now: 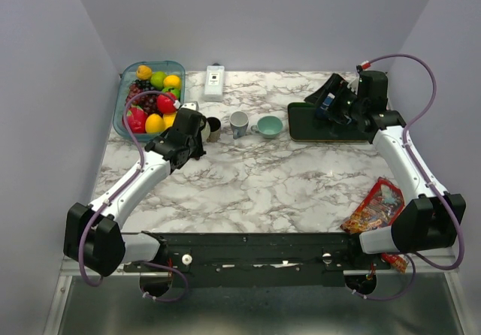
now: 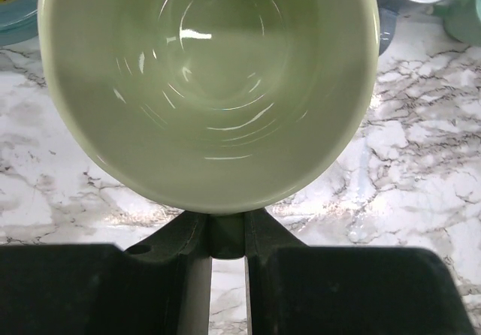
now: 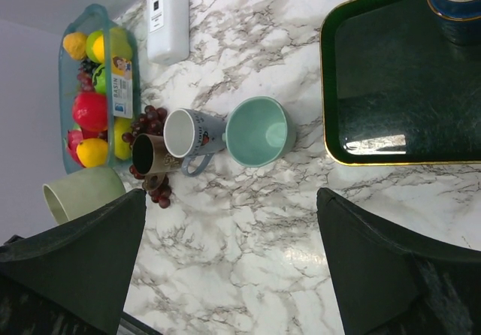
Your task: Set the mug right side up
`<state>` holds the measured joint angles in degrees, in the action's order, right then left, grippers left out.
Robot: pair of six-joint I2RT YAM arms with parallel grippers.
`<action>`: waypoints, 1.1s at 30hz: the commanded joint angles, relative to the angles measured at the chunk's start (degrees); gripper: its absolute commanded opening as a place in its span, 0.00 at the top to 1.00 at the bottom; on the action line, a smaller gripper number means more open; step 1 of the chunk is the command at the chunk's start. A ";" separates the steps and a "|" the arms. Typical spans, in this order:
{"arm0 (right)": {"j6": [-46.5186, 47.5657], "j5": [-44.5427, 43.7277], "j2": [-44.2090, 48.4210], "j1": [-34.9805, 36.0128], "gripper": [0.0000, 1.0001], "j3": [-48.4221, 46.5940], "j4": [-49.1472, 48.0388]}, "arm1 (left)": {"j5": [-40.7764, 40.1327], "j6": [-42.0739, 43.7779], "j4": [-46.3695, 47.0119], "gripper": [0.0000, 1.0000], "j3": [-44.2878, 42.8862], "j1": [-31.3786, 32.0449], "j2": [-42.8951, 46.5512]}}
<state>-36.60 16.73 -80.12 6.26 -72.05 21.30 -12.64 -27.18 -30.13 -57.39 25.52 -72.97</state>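
Pinching the pale green mug (image 2: 210,87), left end effector (image 2: 225,236), its rim cropped, right end effector (image 3: 225,267) spread wide.

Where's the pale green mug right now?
The pale green mug is at the left of the table, in the jaws of the left gripper. Its mouth fills the left wrist view, and it is next to the brown mug and fruit basket.
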 commanded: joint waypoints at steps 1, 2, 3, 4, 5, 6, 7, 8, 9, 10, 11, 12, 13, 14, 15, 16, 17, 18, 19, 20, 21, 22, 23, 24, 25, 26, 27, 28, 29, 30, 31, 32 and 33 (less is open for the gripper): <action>-0.23 -2.05 -0.13 -0.02 0.00 -1.34 1.82 | -4.75 -2.53 3.68 1.00 -0.10 -0.64 0.46; -0.23 -2.23 -0.13 -0.11 0.00 -1.34 1.99 | -4.85 -2.70 3.59 1.00 -0.10 -0.82 0.37; -0.23 -2.23 -0.21 -0.02 0.00 -1.42 1.99 | -5.11 -2.88 3.59 1.00 -0.10 -0.91 0.37; -0.05 -2.32 -0.39 -0.11 0.00 -1.60 2.17 | -5.28 -2.79 3.93 1.00 0.08 -0.91 0.63; 0.04 -2.32 -0.65 -0.11 0.00 -1.86 2.25 | -5.29 -2.62 4.37 1.00 0.25 -1.00 0.72; -0.05 -2.23 -0.65 -0.02 0.00 -2.04 2.26 | -5.46 -2.70 4.46 1.00 0.34 -1.08 0.90; 0.04 -2.23 -0.83 -0.11 0.00 -2.30 2.34 | -5.64 -2.79 4.47 1.00 0.52 -1.08 1.07; 0.04 -2.06 -1.18 -0.11 0.00 -2.57 2.52 | -5.11 -2.70 4.73 1.00 0.61 -1.08 1.25; -0.05 -1.79 -1.44 -0.11 0.00 -3.00 2.61 | -4.85 -2.53 5.16 1.00 0.96 -1.08 1.51; 0.04 -1.70 -1.62 -0.02 0.00 -3.27 2.61 | -4.32 -2.53 6.39 1.00 1.74 -1.08 2.30; 0.04 -1.62 -1.71 -0.11 0.00 -3.44 2.69 | -3.80 -2.79 6.75 1.00 2.01 -1.08 2.65; 0.04 -1.44 -1.80 -0.11 0.00 -3.71 2.78 | -3.70 -2.97 6.75 1.00 2.28 -1.08 3.00; 0.04 -1.44 -1.97 -0.11 0.00 -3.71 2.78 | -3.70 -3.32 6.40 1.00 2.54 -1.08 3.62; 0.04 -1.35 -2.06 -0.11 0.00 -3.80 2.78 | -3.70 -3.32 6.05 1.00 2.63 -1.08 3.88; 0.04 -1.26 -2.15 -0.11 0.00 -3.80 2.78 | -3.44 -3.32 5.53 1.00 2.80 -1.08 4.15; 0.04 -1.26 -2.24 -0.11 0.00 -3.89 2.87 | -3.09 -3.23 4.56 1.00 3.07 -1.08 4.59; 0.12 -1.26 -2.41 -0.11 0.00 -3.89 2.87 | -2.48 -3.14 4.29 1.00 3.33 -1.08 4.94; 0.21 -1.18 -2.41 -0.11 0.00 -3.89 2.96 | -0.65 -3.06 4.29 1.00 3.85 -1.08 5.46; 0.13 -1.09 -2.41 -0.02 0.00 -3.89 2.96 | 1.11 -2.71 4.90 1.00 5.08 -1.08 6.08; 0.04 -1.09 -2.76 -0.11 0.00 -3.89 2.96 | 2.26 -2.53 4.73 1.00 5.53 -1.08 6.26; 0.12 -0.74 -2.94 -0.11 0.00 -3.97 2.96 | 3.23 -2.70 4.47 1.00 6.05 -1.08 6.35; 0.04 -0.56 -3.11 -0.11 0.00 -3.97 2.96 | 5.50 -2.79 4.12 1.00 6.93 -1.08 6.35; 0.04 -0.39 -3.29 -0.11 0.00 -3.89 2.96 | 6.39 -2.88 4.03 1.00 7.46 -1.00 6.35; -0.05 -0.30 -3.38 -0.11 0.00 -3.80 3.05 | 7.45 -2.97 3.77 1.00 7.81 -0.82 6.44; 0.04 -0.21 -3.47 -0.11 0.00 -3.80 3.05 | 8.94 -2.88 3.94 1.00 8.51 -0.65 6.61; 0.12 -0.30 -3.55 -0.11 0.00 -3.71 3.22 | 9.65 -2.71 4.20 1.00 8.78 -0.30 6.70; 0.21 -0.73 -3.64 -0.02 0.00 -3.62 3.40 | 10.26 -2.44 4.46 1.00 9.04 0.58 6.87; 0.30 -1.08 -3.82 -0.02 0.00 -3.62 3.48 | 10.79 -2.27 5.07 1.00 9.48 1.19 6.88; 0.47 -1.26 -3.91 -0.02 0.00 -3.62 4.01 | 10.80 -2.35 5.17 1.00 9.75 1.81 6.70; 0.56 -2.13 -4.17 -0.11 0.00 -3.71 4.36 | 10.80 -2.61 5.26 1.00 9.92 2.34 6.35; 0.65 -2.58 -4.52 -0.11 0.00 -3.88 4.80 | 10.62 -3.05 5.26 1.00 10.36 3.39 5.48; 1.61 -2.67 -4.70 -0.02 0.00 -4.15 5.59 | 9.75 -3.40 5.26 1.00 10.62 3.92 4.86; 2.31 -3.10 -4.96 -0.11 0.00 -4.50 6.29 | 9.40 -3.75 5.17 1.00 10.63 4.36 4.42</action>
<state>-36.40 15.77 -83.79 6.26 -74.26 23.90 -4.05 -29.98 -29.30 -46.46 27.83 -68.20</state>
